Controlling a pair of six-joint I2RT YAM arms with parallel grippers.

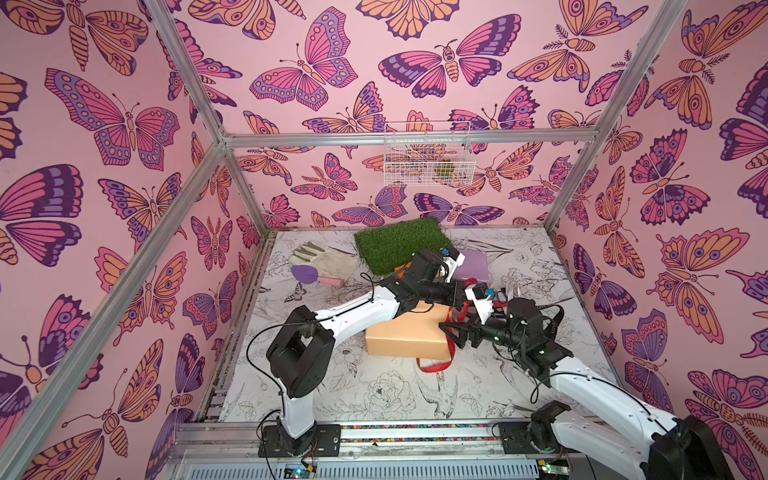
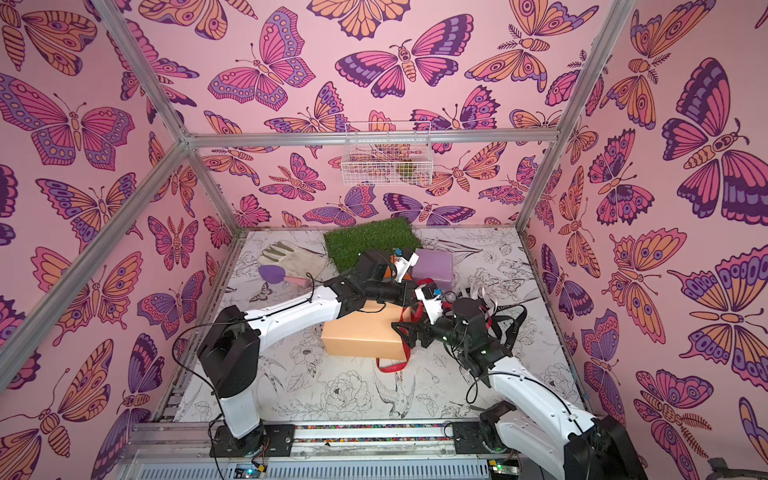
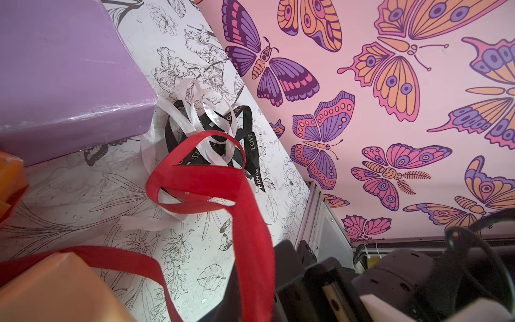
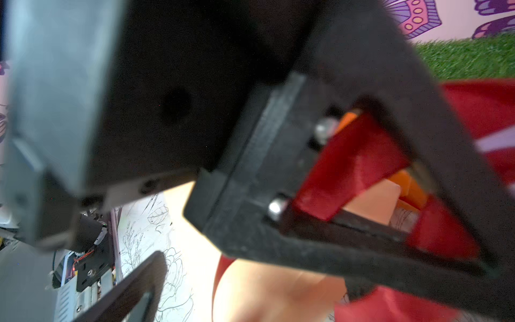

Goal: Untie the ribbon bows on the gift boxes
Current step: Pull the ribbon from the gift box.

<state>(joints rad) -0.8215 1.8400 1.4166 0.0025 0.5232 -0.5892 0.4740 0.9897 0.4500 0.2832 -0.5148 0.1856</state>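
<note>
The peach-tan gift box (image 1: 409, 336) lies mid-table with a red ribbon (image 1: 432, 365) looped round its right end and trailing off its front. My left gripper (image 1: 464, 308) hangs over that end, shut on the red ribbon (image 3: 250, 223), which rises slack from the box. My right gripper (image 1: 452, 333) is open beside the same end, nothing between its fingers (image 4: 133, 287). The lilac box (image 3: 64, 78) and the orange box (image 3: 8, 181) sit behind, both bare. A black lettered ribbon (image 3: 246, 133) and a pale ribbon (image 3: 195, 117) lie loose in a tangle on the table.
A green turf mat (image 1: 401, 245) lies at the back. A work glove (image 1: 328, 259) and a purple sponge (image 1: 303, 273) with a pink handle (image 1: 330, 281) are at the back left. A wire basket (image 1: 428, 160) hangs on the rear wall.
</note>
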